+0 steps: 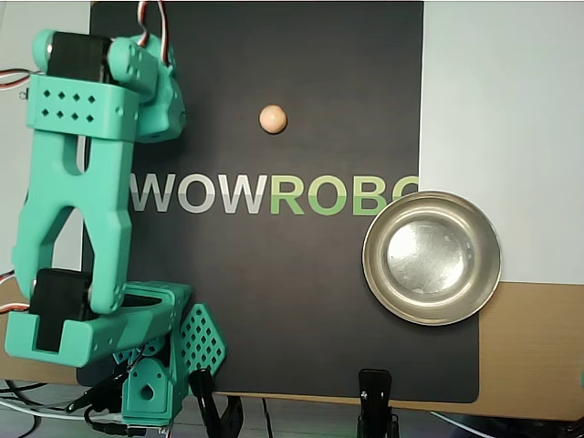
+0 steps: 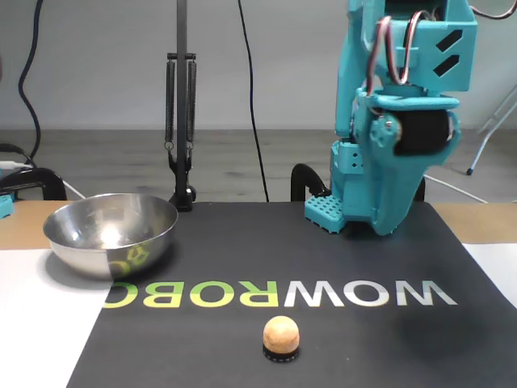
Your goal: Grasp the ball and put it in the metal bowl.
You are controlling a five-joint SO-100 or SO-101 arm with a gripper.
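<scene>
Seen from overhead, we find the metal bowl [image 1: 432, 257] sitting at the right edge of the black mat [image 1: 274, 301], its rim covering the last letter of the WOWROBO logo [image 1: 269, 193] and spilling onto the white sheet [image 1: 502, 119] and the bare wooden tabletop [image 1: 534, 351] beyond. We see nothing inside it: only the flat shiny bottom shows, and in the fixed view the bowl [image 2: 111, 233] stands at the left, with a warped piece of the green lettering mirrored on its outer wall.

The ball [image 1: 273, 119] rests on the mat on the far side of the logo from the arm's base, well apart from the bowl. In the fixed view we see the ball [image 2: 281, 335] at the near edge, perched on a small dark ring [image 2: 281, 354] rather than on the mat itself.

The teal arm [image 1: 78, 196] is folded along the left of the overhead view, well apart from both ball and bowl. Its gripper holds nothing, though we cannot tell how far it is open, since the fingers are not clearly shown in either view
</scene>
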